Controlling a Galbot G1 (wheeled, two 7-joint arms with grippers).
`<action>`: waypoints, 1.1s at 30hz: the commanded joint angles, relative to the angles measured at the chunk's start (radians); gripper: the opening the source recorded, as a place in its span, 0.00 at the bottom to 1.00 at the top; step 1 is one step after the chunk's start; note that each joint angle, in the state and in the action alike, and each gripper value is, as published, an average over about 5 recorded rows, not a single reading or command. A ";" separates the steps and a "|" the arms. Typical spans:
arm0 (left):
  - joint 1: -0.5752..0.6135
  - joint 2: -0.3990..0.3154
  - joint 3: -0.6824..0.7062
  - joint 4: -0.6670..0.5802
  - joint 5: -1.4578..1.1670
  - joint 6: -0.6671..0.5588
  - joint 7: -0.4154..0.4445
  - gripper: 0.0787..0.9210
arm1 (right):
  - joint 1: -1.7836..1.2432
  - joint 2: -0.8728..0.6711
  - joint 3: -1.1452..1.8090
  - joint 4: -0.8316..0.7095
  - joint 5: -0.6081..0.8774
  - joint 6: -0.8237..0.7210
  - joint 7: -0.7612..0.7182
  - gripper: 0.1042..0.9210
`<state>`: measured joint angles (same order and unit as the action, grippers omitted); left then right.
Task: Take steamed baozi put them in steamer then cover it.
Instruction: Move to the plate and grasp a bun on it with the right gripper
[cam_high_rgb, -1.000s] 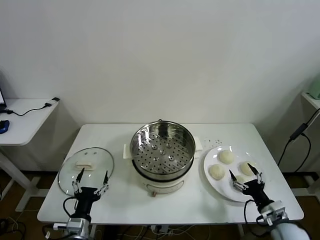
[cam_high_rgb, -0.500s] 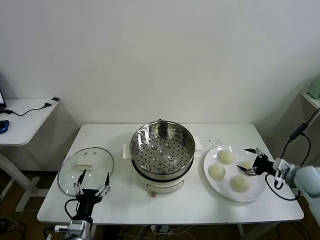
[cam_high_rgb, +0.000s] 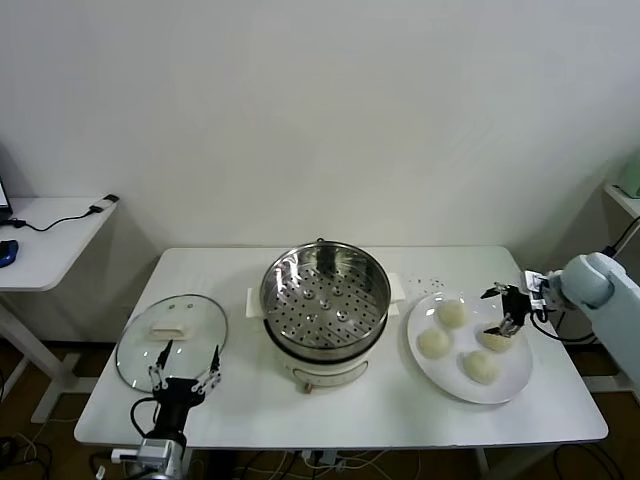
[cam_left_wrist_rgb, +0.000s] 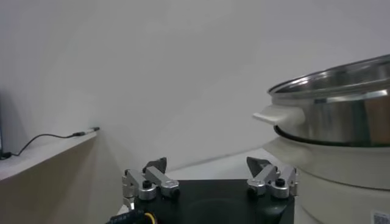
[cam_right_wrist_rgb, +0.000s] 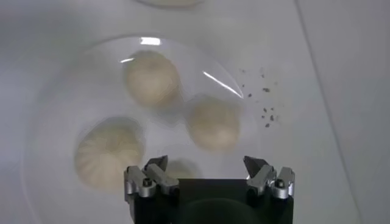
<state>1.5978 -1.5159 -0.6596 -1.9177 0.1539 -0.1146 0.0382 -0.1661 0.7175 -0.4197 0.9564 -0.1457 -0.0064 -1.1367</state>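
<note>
The shiny steamer (cam_high_rgb: 325, 305) stands open at the table's middle, its perforated tray bare; in the left wrist view the steamer (cam_left_wrist_rgb: 341, 115) rises beside my left gripper (cam_left_wrist_rgb: 207, 163). Several baozi lie on a white plate (cam_high_rgb: 515, 385) to its right: one at the back (cam_high_rgb: 452, 313), one nearer the pot (cam_high_rgb: 433, 343), one in front (cam_high_rgb: 480, 366). My right gripper (cam_high_rgb: 497, 312) hangs open just above the right-hand baozi (cam_high_rgb: 497, 340). From the right wrist, the gripper (cam_right_wrist_rgb: 207, 163) is empty over baozi (cam_right_wrist_rgb: 213, 123). The glass cover (cam_high_rgb: 172, 335) lies flat at left, my open left gripper (cam_high_rgb: 189, 348) at its near edge.
A side table (cam_high_rgb: 45, 235) with a cable stands off to the left. Dark specks (cam_right_wrist_rgb: 265, 109) dot the tabletop beside the plate. The right forearm (cam_high_rgb: 600, 285) reaches in from the table's right edge.
My right arm has swung from the plate's front edge round to its right side and now hovers over the right-hand baozi. The left arm has stayed put.
</note>
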 joint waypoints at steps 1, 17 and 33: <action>-0.003 0.001 -0.004 0.009 0.002 0.006 -0.001 0.88 | 0.232 0.172 -0.242 -0.266 -0.032 0.031 -0.071 0.88; -0.008 0.002 0.002 0.022 0.005 0.023 -0.006 0.88 | 0.186 0.313 -0.186 -0.404 -0.095 0.060 -0.047 0.88; 0.000 0.007 -0.002 0.028 0.003 0.015 -0.008 0.88 | 0.172 0.326 -0.173 -0.417 -0.124 0.064 -0.047 0.81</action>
<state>1.5972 -1.5108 -0.6615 -1.8901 0.1585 -0.0985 0.0302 -0.0010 1.0245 -0.5882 0.5624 -0.2582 0.0545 -1.1809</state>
